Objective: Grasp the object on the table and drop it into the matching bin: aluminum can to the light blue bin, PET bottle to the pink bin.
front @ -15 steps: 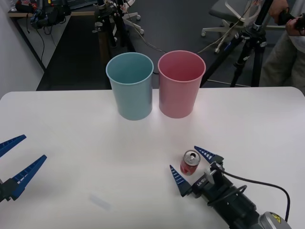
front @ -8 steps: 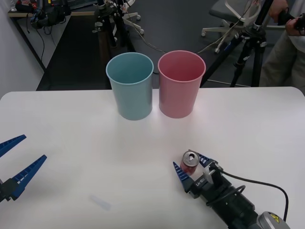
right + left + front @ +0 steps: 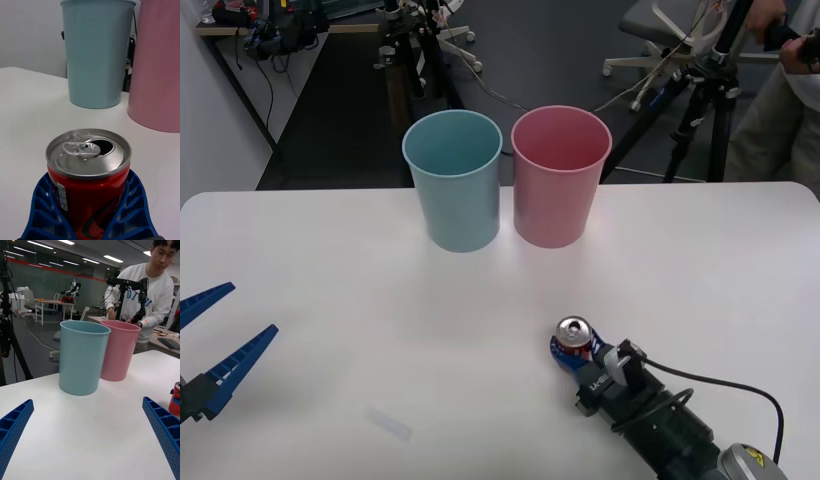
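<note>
A small red aluminum can (image 3: pixel 572 340) with a silver top stands upright on the white table (image 3: pixel 330 300), right of centre and near the front. My right gripper (image 3: pixel 573 348) is shut on the can (image 3: pixel 88 180), its blue fingers (image 3: pixel 41 210) pressed against both sides. The light blue bin (image 3: pixel 453 180) and the pink bin (image 3: pixel 560 175) stand side by side at the table's far edge, blue on the left; both appear beyond the can as the light blue bin (image 3: pixel 97 52) and the pink bin (image 3: pixel 157 63). My left gripper (image 3: pixel 208 345) hangs open at the front left, with the light blue bin (image 3: pixel 82 356) ahead of it.
A black cable (image 3: pixel 720 385) runs from my right wrist across the table's front right. A faint smudge (image 3: pixel 390 425) marks the tabletop near the front. Behind the table stand a tripod (image 3: pixel 705 100) and an office chair (image 3: pixel 660 40).
My right gripper's fingers have closed from wide open onto the can. The can has shifted slightly to the left. The left arm has not moved.
</note>
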`<state>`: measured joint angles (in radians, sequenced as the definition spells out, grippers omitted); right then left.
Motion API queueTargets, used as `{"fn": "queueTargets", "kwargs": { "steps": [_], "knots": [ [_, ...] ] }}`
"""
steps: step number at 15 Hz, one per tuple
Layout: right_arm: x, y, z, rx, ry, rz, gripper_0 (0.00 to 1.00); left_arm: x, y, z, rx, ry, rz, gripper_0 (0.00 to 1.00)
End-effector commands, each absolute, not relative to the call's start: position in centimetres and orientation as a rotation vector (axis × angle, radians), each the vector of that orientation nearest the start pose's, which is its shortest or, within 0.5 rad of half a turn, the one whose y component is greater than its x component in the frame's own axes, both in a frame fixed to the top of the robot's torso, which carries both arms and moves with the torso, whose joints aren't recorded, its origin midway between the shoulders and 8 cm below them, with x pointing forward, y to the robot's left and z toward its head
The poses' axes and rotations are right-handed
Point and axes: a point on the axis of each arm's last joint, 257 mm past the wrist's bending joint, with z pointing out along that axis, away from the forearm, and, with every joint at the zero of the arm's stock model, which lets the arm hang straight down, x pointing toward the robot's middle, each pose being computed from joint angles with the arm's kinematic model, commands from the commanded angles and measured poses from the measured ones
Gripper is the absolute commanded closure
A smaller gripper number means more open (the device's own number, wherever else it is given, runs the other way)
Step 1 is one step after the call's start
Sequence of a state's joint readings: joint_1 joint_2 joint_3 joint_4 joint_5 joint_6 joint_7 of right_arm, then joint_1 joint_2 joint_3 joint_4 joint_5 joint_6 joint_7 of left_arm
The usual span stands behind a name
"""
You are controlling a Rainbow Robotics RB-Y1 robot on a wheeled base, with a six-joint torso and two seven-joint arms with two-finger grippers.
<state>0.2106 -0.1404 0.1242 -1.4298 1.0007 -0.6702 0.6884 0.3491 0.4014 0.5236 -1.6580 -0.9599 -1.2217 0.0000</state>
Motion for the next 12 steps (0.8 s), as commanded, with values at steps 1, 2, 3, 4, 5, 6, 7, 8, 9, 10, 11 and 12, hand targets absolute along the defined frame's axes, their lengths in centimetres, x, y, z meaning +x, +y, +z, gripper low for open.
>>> {"fn": "queueTargets", "kwargs": {
  "steps": [1,2,3,4,5,6,7,8,9,10,11,12],
  "knots": [
    [41.1,-9.8,-30.2,-0.587,1.466,0.398,1.0,34.2,33.0,-16.9,0.465,1.441,-0.567,0.0],
    [41.1,-9.5,-29.4,-0.572,1.461,0.426,1.0,34.2,33.0,-16.9,0.465,1.441,-0.567,0.0],
    [41.1,-9.3,-28.6,-0.569,1.452,0.438,1.0,34.2,33.0,-16.9,0.465,1.441,-0.567,0.0],
    [41.2,-9.0,-27.7,-0.572,1.442,0.435,1.0,34.2,33.0,-16.9,0.465,1.441,-0.567,0.0],
    [41.2,-8.9,-26.8,-0.568,1.437,0.436,1.0,34.2,33.0,-16.9,0.465,1.441,-0.567,0.0],
    [41.3,-8.7,-25.8,-0.569,1.43,0.437,1.0,34.2,33.0,-16.9,0.465,1.441,-0.567,0.0],
    [41.2,-8.4,-24.3,-0.577,1.416,0.433,1.0,34.2,33.0,-16.9,0.465,1.441,-0.567,0.0],
    [40.9,-8.1,-22.6,-0.578,1.402,0.438,1.0,34.2,33.0,-16.9,0.465,1.441,-0.567,0.0],
    [40.7,-8.0,-21.2,-0.578,1.392,0.434,1.0,34.2,33.0,-16.9,0.465,1.441,-0.567,0.0],
    [40.4,-7.9,-19.6,-0.581,1.379,0.428,1.0,34.2,33.0,-16.9,0.465,1.441,-0.567,0.0],
    [40.1,-7.7,-17.7,-0.575,1.365,0.433,1.0,34.2,33.0,-16.9,0.465,1.441,-0.567,0.0],
    [39.8,-7.4,-16.3,-0.569,1.352,0.445,1.0,34.2,33.0,-16.9,0.465,1.441,-0.567,0.0]
  ]
}}
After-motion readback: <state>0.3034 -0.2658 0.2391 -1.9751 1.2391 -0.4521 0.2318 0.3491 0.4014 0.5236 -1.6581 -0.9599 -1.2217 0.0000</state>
